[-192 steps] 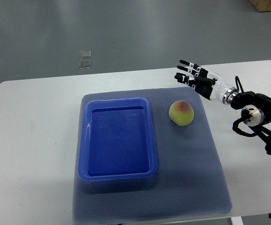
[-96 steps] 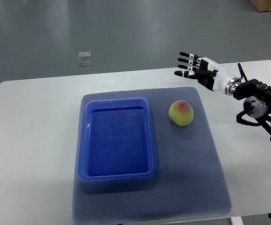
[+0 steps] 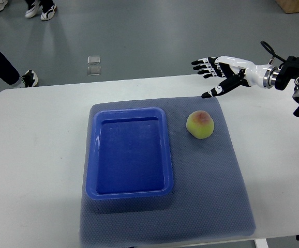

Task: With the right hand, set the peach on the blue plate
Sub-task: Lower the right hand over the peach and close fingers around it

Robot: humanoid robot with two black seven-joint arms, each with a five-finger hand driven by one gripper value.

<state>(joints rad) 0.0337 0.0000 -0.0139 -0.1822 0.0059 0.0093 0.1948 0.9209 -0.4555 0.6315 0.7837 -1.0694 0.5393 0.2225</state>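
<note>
A yellow-green peach [image 3: 200, 124] with a red blush lies on the grey mat [image 3: 211, 186], just right of the blue plate [image 3: 130, 192], a rectangular tray with nothing in it. My right hand [image 3: 211, 75] hovers above the far right corner of the mat, up and to the right of the peach. Its fingers are spread and hold nothing, with the thumb pointing down toward the mat. The left arm does not show.
The white table [image 3: 35, 165] carries the mat and tray. Beyond its far edge, a person's legs and shoes [image 3: 15, 72] stand on the grey floor at top left. A small clear object [image 3: 93, 65] lies on the floor.
My right arm has risen and swung toward the far edge, the forearm now leaving the picture higher up. The hand spread wider. A person's legs came into view at top left.
</note>
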